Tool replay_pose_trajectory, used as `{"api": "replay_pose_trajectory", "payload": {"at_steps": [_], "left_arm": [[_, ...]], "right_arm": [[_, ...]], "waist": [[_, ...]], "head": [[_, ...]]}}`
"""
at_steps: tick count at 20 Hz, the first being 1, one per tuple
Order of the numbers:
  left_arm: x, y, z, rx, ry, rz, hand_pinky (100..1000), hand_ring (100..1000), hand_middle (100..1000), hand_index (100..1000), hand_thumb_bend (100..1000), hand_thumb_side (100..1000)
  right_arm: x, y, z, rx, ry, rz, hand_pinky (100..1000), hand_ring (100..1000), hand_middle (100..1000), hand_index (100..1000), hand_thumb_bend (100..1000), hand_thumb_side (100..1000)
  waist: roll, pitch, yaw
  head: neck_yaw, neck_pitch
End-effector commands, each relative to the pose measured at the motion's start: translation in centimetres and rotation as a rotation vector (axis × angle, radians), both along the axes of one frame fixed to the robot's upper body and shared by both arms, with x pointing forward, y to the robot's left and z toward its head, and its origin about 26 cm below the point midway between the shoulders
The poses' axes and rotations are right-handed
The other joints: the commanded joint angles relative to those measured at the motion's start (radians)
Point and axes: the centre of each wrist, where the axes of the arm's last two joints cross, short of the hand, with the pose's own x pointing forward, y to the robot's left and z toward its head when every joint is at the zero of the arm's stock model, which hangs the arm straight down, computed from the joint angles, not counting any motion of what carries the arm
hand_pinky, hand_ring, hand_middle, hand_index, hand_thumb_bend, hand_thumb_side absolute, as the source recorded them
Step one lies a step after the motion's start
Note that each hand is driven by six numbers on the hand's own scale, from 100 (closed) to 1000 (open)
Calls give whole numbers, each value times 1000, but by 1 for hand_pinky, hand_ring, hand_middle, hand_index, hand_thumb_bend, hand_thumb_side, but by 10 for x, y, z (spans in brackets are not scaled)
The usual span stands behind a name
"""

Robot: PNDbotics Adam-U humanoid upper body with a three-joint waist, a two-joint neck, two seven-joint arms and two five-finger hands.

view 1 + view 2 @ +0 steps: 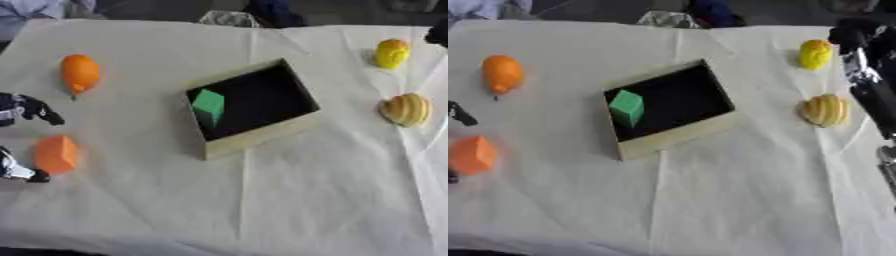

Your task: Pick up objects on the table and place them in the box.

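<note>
A white cloth covers the tabletop [262, 200]. Near its middle sits an open box [262, 137] with pale walls and a dark floor, turned askew — 1 green block [208, 106] leans against its left wall inside. At the left edge the left hand [22, 110] shows, its dark fingers spread around an orange block [56, 154]. Farther back lies an orange rounded object [79, 73]. On the right are 2 more objects — a yellow one [391, 53] and, nearer, a tan ribbed one [405, 109].

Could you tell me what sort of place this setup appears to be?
Probably a robot test or data-collection bench: a table under a white cloth, an open box holding a green block, and toy-like pieces such as an orange block scattered around.
</note>
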Motion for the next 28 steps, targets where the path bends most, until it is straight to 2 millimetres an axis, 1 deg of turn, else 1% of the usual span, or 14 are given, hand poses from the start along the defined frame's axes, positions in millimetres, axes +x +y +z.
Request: {"api": "replay_pose_trajectory", "payload": {"at_steps": [1,8,9,10,14,18,20,21,22,23,25,26,27,28], "left_arm": [[6,0,6,23,-32,28,817,854,758,869,672,454],[17,-5,-4,108,-72,49,814,863,768,870,738,414],[17,-4,-5,122,-78,55,816,868,773,873,750,376],[18,-3,-6,137,-88,63,817,870,777,877,750,362],[20,2,-9,143,-124,96,817,870,777,878,745,359],[22,6,-17,169,-115,124,811,870,775,870,755,348],[24,6,-22,172,-107,135,802,861,764,857,713,325],[25,6,-24,168,-104,141,792,850,752,843,663,308],[26,6,-25,163,-103,147,786,846,746,834,638,283],[27,6,-26,159,-106,152,770,830,723,796,559,200],[28,4,-26,130,-121,164,763,791,670,732,437,108],[28,3,-26,113,-124,166,764,776,652,715,409,100],[28,2,-26,101,-126,165,756,745,620,675,354,100],[28,0,-25,85,-127,161,752,738,613,667,342,100]], "right_arm": [[-1,1,8,-10,-21,12,919,773,693,778,100,671],[-1,2,7,-5,-18,15,921,774,692,777,100,672],[-1,2,7,-4,-16,16,921,774,692,777,100,673],[-1,2,6,-3,-14,16,921,774,692,777,100,674],[-1,3,5,-1,-9,13,922,773,691,777,100,676],[-1,3,5,0,-7,14,923,774,691,778,100,677],[-1,4,4,1,-5,14,924,774,692,778,100,678],[-1,4,4,2,-4,14,924,774,691,778,100,679],[-1,4,4,3,-3,13,924,774,691,778,100,679],[-1,4,3,4,-2,11,924,774,691,778,100,680],[-1,4,3,7,-1,8,925,774,691,779,100,680],[-1,4,3,8,-1,9,925,774,691,779,100,680],[-1,4,3,9,-1,9,925,774,691,779,100,680],[-1,4,3,8,-1,10,925,775,691,779,100,680]], "waist": [[3,-7,-2],[4,-4,-7],[5,-3,-8],[5,-2,-8],[5,0,-9],[5,3,-9],[4,4,-10],[4,4,-11],[3,5,-11],[3,5,-12],[4,5,-12],[4,5,-13],[4,6,-13],[4,6,-14]], "head": [[-12,4],[-4,4],[-2,4],[0,4],[1,4],[4,4],[6,4],[7,4],[8,4],[8,4],[9,4],[10,4],[10,4],[10,4]]}}
